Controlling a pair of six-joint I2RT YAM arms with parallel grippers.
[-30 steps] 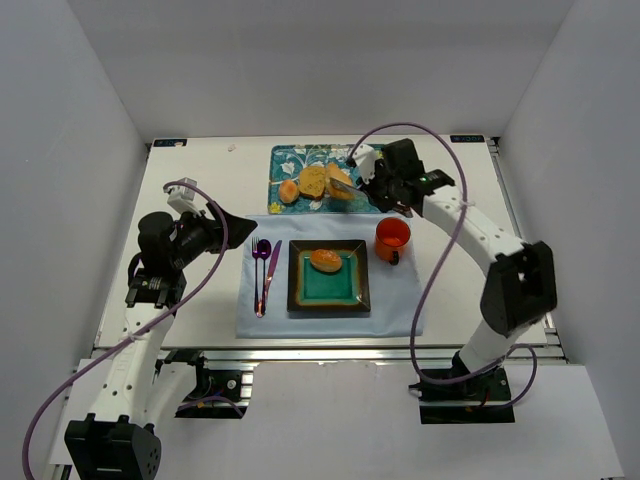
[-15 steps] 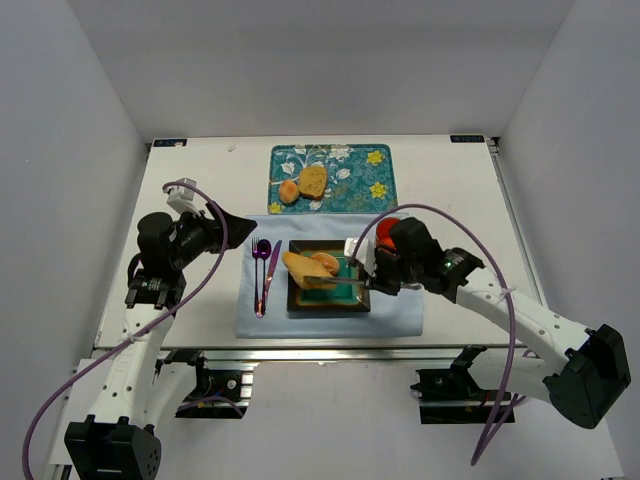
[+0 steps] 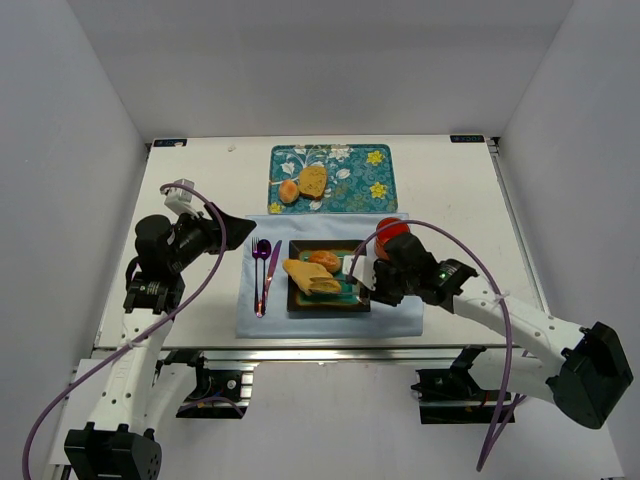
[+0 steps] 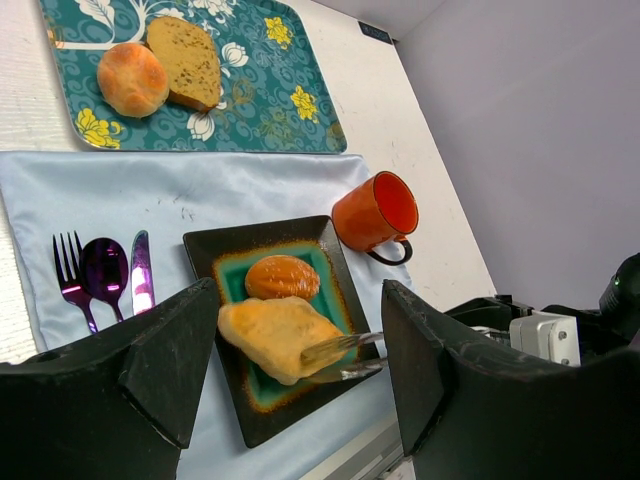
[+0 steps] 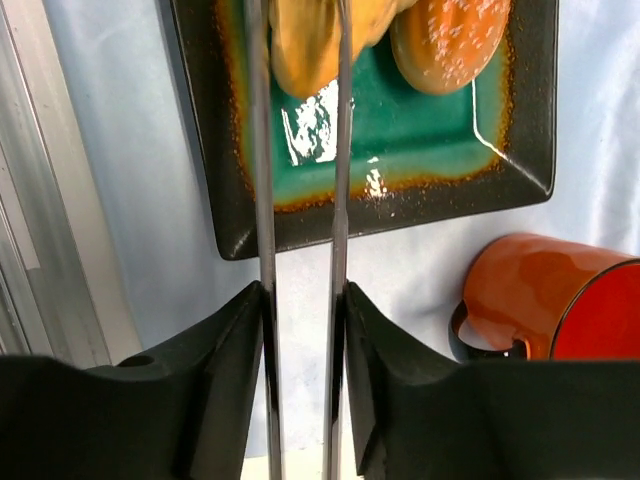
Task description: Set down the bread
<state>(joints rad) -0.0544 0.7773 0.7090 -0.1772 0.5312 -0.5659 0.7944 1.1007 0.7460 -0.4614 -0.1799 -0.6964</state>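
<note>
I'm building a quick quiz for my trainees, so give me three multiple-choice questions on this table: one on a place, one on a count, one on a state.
1. Where does the orange mug stand?
A. right of the plate
B. left of the plate
C. on the plate

2. How many bread pieces lie on the floral tray?
A. one
B. two
C. four

3. How is the left gripper?
A. open and empty
B. shut and empty
C. shut on bread

Answers:
1 A: the mug sits off the plate's far right corner.
2 B: only a bun and a slice lie there.
3 A: its fingers stand wide apart with nothing gripped.
</note>
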